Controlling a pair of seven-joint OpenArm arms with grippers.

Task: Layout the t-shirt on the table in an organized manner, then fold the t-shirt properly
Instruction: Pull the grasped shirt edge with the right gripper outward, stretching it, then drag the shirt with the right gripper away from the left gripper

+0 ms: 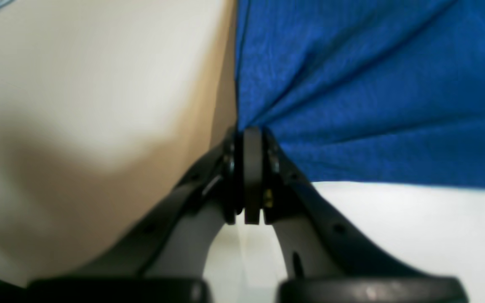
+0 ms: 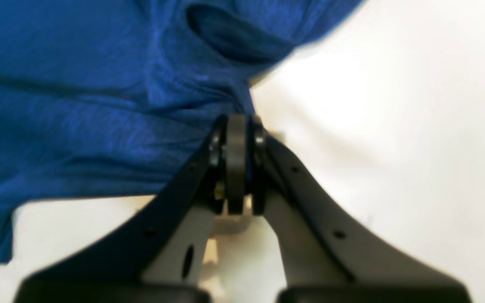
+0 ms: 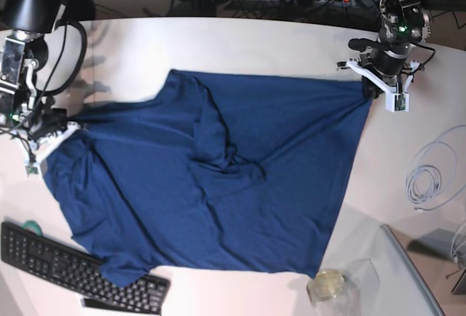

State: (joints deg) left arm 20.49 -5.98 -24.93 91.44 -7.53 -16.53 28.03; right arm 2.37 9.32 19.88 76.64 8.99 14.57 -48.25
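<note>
Layout step, base view, left to right. At 9 o'clock the right gripper [image 3: 45,128] is clamped on a bunched edge of the t-shirt [image 3: 218,185], which lies spread over the table [image 3: 240,43], a fold crumpled near its centre. At 2 o'clock the left gripper [image 3: 373,87] pinches the opposite corner, jaws closed on cloth. Good practice, as a judgement: draw both corners apart evenly, keeping them low, until the centre flattens. Obstacles: a black keyboard [image 3: 80,269] touching the hem at 7 o'clock; a clear container [image 3: 329,284] near 5 o'clock; a coiled cable [image 3: 429,178] at 3 o'clock.
</note>
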